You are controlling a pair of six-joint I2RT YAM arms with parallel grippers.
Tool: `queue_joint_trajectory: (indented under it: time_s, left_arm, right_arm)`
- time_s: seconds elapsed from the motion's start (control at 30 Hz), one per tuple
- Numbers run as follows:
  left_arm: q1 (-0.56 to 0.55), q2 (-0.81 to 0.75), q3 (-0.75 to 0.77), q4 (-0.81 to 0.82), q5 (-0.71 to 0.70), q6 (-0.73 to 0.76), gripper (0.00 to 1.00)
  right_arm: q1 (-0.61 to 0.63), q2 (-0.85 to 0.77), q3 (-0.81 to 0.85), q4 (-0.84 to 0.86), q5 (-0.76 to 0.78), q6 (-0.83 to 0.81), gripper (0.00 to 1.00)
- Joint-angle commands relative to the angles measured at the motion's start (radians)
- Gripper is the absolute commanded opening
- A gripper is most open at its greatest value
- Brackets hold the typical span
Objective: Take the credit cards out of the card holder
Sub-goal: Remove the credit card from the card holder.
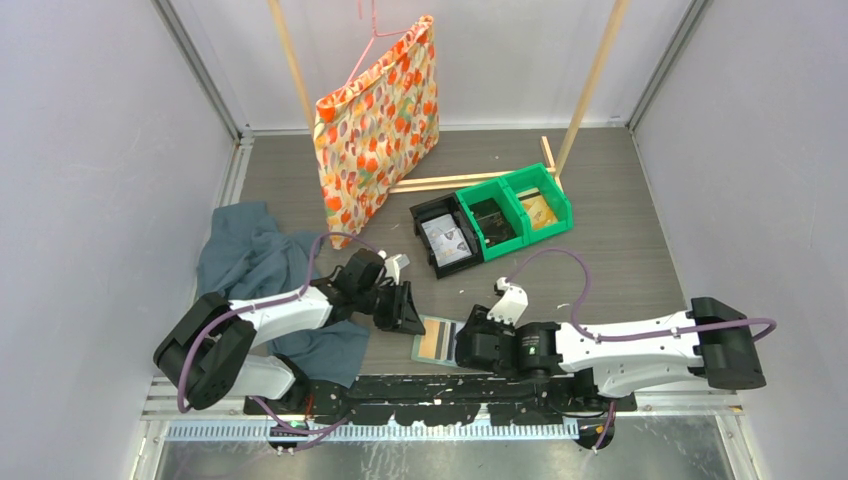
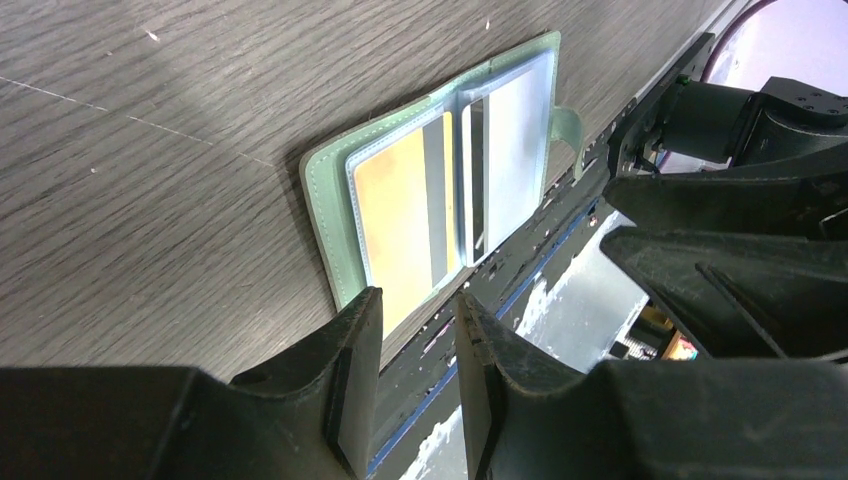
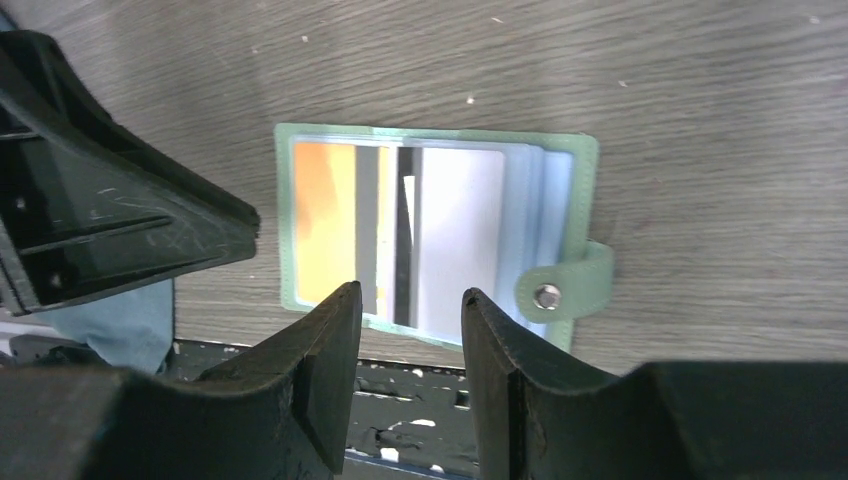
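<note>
The card holder (image 1: pixel 437 340) lies open and flat near the table's front edge, a sage-green bifold (image 2: pixel 325 200) with clear sleeves. An orange card (image 2: pixel 395 215) with a dark stripe fills one sleeve and a pale grey-white card (image 2: pixel 515 125) the other. In the right wrist view the orange card (image 3: pixel 325 220) is on the left, the white card (image 3: pixel 460 230) beside it, and the snap strap (image 3: pixel 565 285) hangs off the holder's green rim (image 3: pixel 585 200). My left gripper (image 1: pixel 410 315) hovers at its left edge, open (image 2: pixel 418 315) and empty. My right gripper (image 1: pixel 466 346) stands at its right edge, open (image 3: pixel 410 300) and empty.
A dark teal cloth (image 1: pixel 260 265) lies under the left arm. Two green bins (image 1: pixel 515 210) and a black bin (image 1: pixel 447 235) sit behind the holder. A patterned bag (image 1: pixel 380 120) hangs on a hanger at the back. The black base rail (image 1: pixel 440 385) runs just in front.
</note>
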Motion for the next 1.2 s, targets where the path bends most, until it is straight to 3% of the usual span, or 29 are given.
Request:
queue_joint_trajectory:
  time_s: [0.0, 0.23, 0.47, 0.83, 1.17]
  left_arm:
    - [-0.018, -0.01, 0.033, 0.014, -0.011, -0.019, 0.35]
    - [-0.053, 0.037, 0.033, 0.065, -0.012, -0.051, 0.35]
    - [-0.086, 0.053, 0.054, 0.072, -0.035, -0.067, 0.35]
    - [-0.192, 0.214, 0.118, 0.211, -0.044, -0.13, 0.39]
    - [-0.2, 0.271, 0.12, 0.282, -0.048, -0.171, 0.39]
  right_arm:
    - [0.003, 0.036, 0.044, 0.135, 0.067, -0.082, 0.47]
    - [-0.105, 0.044, -0.063, 0.395, -0.076, -0.172, 0.48]
    - [-0.178, 0.059, -0.089, 0.431, -0.173, -0.204, 0.48]
    - [-0.188, -0.028, -0.167, 0.349, -0.121, -0.076, 0.45]
    - [-0.19, -0.122, -0.273, 0.377, -0.117, -0.018, 0.45]
